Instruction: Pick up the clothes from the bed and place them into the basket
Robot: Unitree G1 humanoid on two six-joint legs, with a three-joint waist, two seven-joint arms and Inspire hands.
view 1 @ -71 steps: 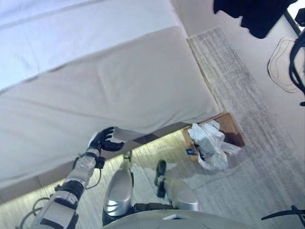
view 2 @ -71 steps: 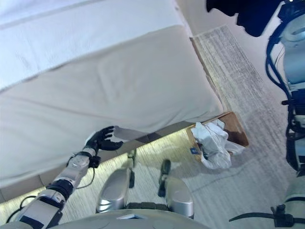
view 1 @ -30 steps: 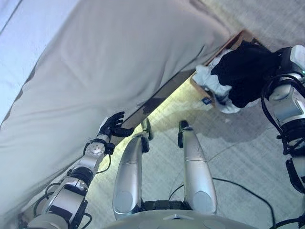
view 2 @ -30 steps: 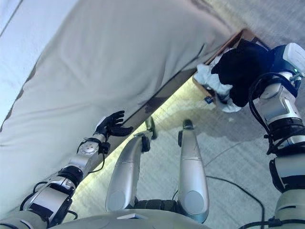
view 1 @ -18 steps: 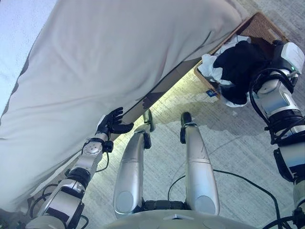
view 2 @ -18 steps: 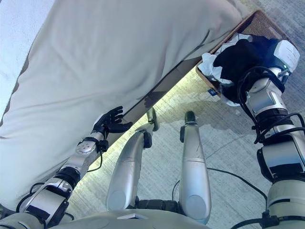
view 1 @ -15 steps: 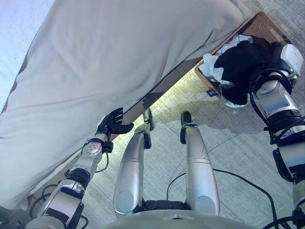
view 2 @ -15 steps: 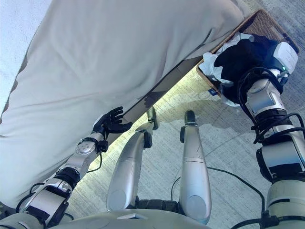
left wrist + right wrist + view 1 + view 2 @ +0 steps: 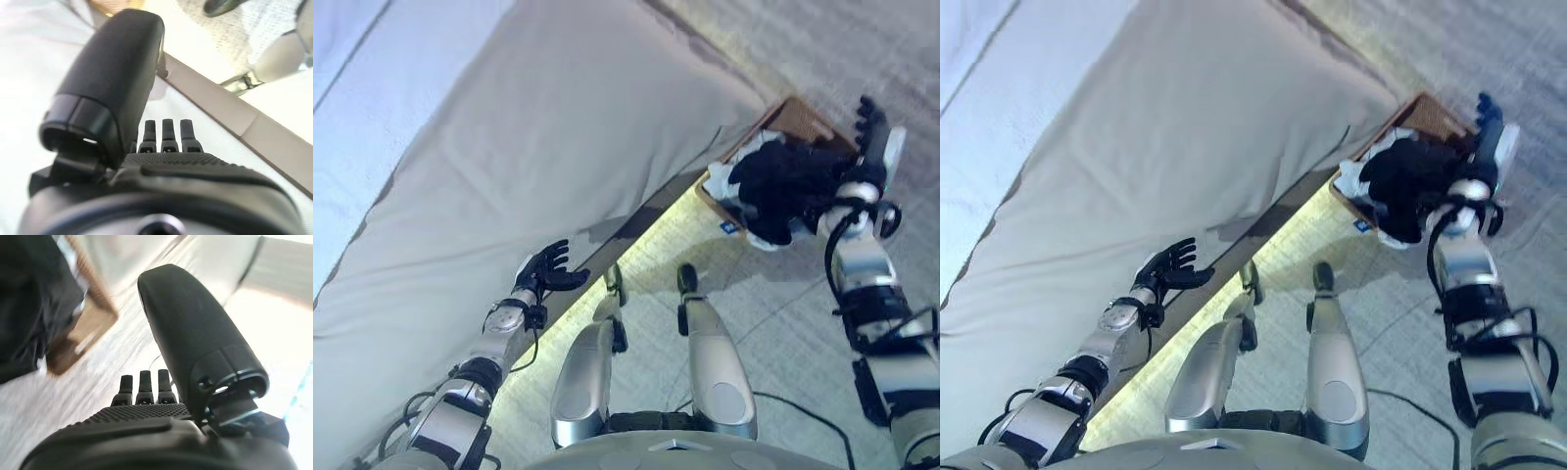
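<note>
A black garment [image 9: 781, 186] lies in the brown wicker basket [image 9: 800, 117] on top of white clothes [image 9: 722, 180], on the floor by the bed's corner. My right hand [image 9: 869, 119] is open with straight fingers, just past the basket's far side and apart from the garment. In the right wrist view my right hand [image 9: 142, 382] is empty, with the black garment [image 9: 29, 298] and the basket's rim [image 9: 95, 308] beside it. My left hand [image 9: 546, 266] is open and empty at the edge of the bed [image 9: 558, 127]; it also shows in the left wrist view [image 9: 166, 132].
The bed's beige cover hangs over its side above a lit strip of floor [image 9: 656, 245]. A grey woven rug [image 9: 862, 49] lies beyond the basket. A white sheet [image 9: 352, 108] covers the bed's far part.
The black garment has left my right hand and now lies in the basket. My right hand has opened and moved past the basket. The camera has shifted.
</note>
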